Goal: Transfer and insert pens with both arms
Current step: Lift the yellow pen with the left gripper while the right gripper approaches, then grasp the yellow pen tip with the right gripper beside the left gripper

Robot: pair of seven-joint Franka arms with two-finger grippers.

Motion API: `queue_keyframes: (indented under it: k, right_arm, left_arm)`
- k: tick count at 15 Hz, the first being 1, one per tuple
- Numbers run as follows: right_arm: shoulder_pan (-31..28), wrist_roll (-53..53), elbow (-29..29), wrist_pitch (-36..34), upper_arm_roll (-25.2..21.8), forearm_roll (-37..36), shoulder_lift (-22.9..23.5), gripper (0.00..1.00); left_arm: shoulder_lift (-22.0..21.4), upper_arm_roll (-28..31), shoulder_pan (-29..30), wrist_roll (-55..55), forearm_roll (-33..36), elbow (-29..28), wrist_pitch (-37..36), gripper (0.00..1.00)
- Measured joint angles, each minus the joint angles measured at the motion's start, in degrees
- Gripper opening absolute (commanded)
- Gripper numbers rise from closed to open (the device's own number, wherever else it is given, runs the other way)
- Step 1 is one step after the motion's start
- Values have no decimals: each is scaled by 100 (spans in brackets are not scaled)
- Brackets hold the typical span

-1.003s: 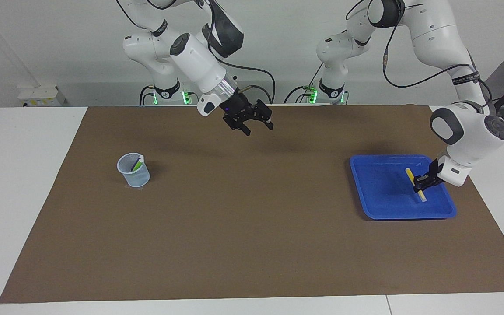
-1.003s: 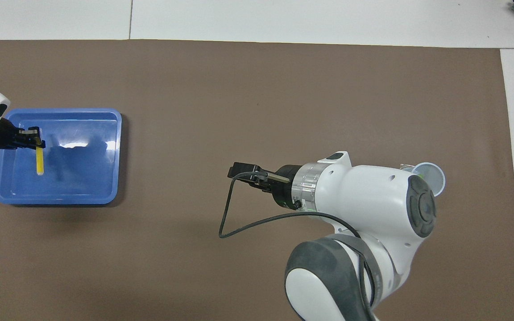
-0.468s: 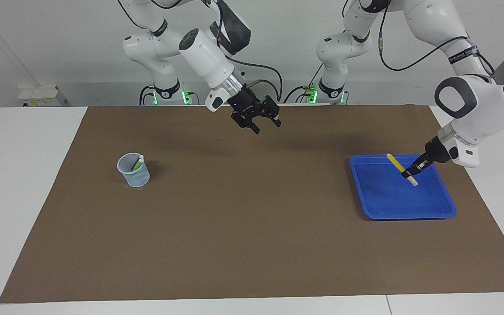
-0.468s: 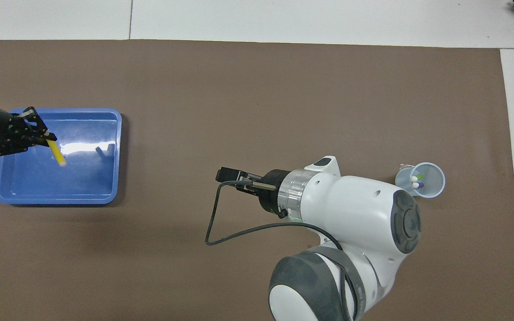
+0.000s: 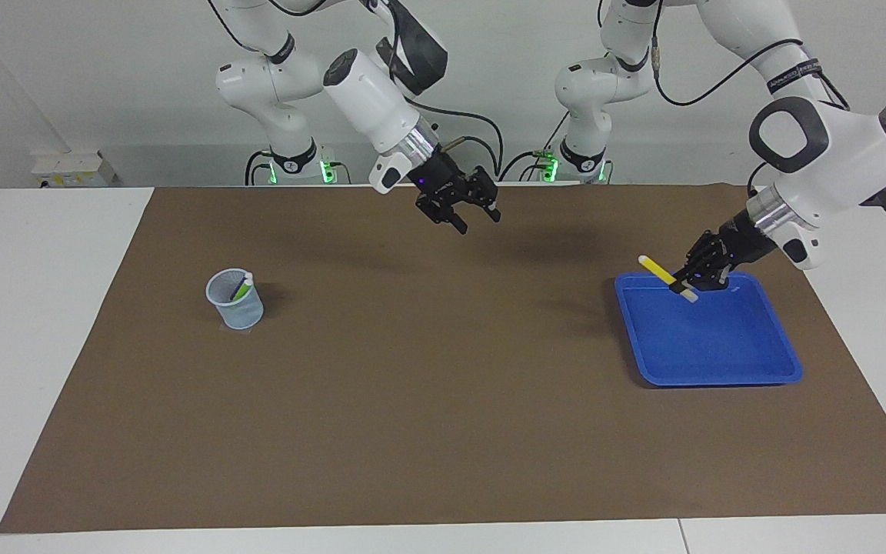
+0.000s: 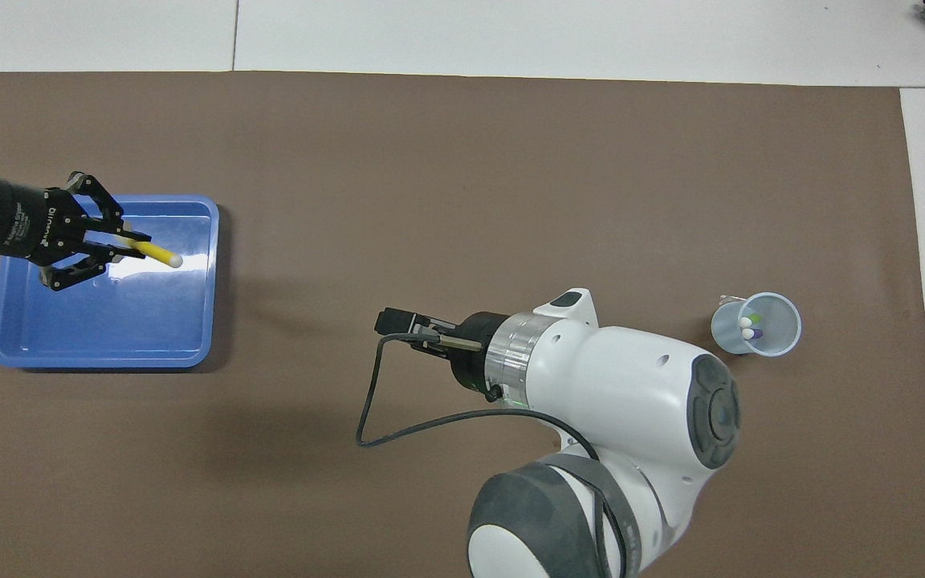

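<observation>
My left gripper is shut on the yellow pen. It holds the pen slanted in the air over the blue tray, at the tray's edge toward the table's middle, with the pen's pale end pointing that way. My right gripper hangs open over the mat's middle with nothing between its fingers. A green pen and a purple pen stand in the pale mesh cup toward the right arm's end.
A brown mat covers most of the white table. Nothing lies in the tray. A black cable loops from the right wrist above the mat.
My left gripper has lifted the yellow pen off the tray's floor and swung it toward the table's middle. My right gripper has drifted toward the tray's end of the table.
</observation>
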Motion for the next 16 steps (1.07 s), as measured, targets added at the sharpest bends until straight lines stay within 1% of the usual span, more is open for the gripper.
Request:
queue_keyframes:
  k: [1,2,4,6,8,10,12,16]
  right_arm:
    - [94,0,15,68,2,228,0,80]
    - [186,0,29,188,2,396,0,84]
    - [368,115,61,434,2,543,9,87]
    - [573,447,112,754,4,546,45,87]
    - [720,672,223,980,5,546,117,87]
    - [770,753,489,1060,5,546,310,87]
    - [828,764,811,1215,4,546,608,87]
    - [987,764,1182,1378,2,546,1032,87]
  left_arm:
    - [-54,-1,-102,-308,-70,-39,-2,0]
    - [-109,-2,-207,-599,-126,-84,-3,0]
    - [-217,-8,-388,-1110,-195,-173,-5,0]
    - [-386,-7,-512,-1393,-358,-340,-15,0]
    - [-659,-10,-572,-1471,-498,-634,-35,0]
    - [-952,-9,-631,-1534,-608,-939,-53,0]
    - [-1183,-8,-774,-1720,-634,-1158,-59,0]
    - [-1441,-12,-1193,-2297,-640,-1288,-59,0]
